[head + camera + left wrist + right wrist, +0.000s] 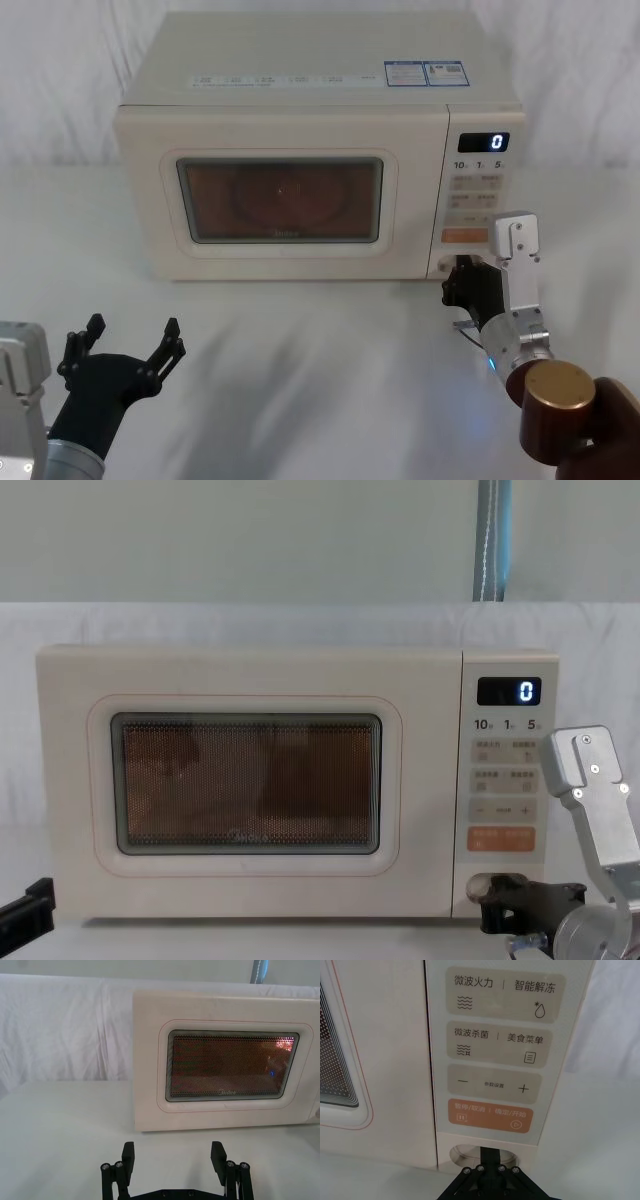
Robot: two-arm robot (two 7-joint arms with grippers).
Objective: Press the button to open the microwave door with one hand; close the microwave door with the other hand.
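Observation:
The cream microwave stands at the back of the table, and the microwave door (280,200) lies flush with its front. The dark window (227,1065) glows orange inside. The button (462,1154) is the pale rounded key at the bottom of the control panel, under the orange key (490,1116). My right gripper (492,1154) is shut, with its tip pushed against the button (478,886); in the head view the right gripper (458,275) sits at the panel's lower edge. My left gripper (133,330) hovers open over the table at the front left, well short of the door (250,790).
The display (483,142) reads 0 above the small keys. White cloth covers the table (320,360) and hangs behind the microwave. A blue-grey pole (492,540) stands behind it on the right. Bare tabletop lies between the left gripper (173,1152) and the door.

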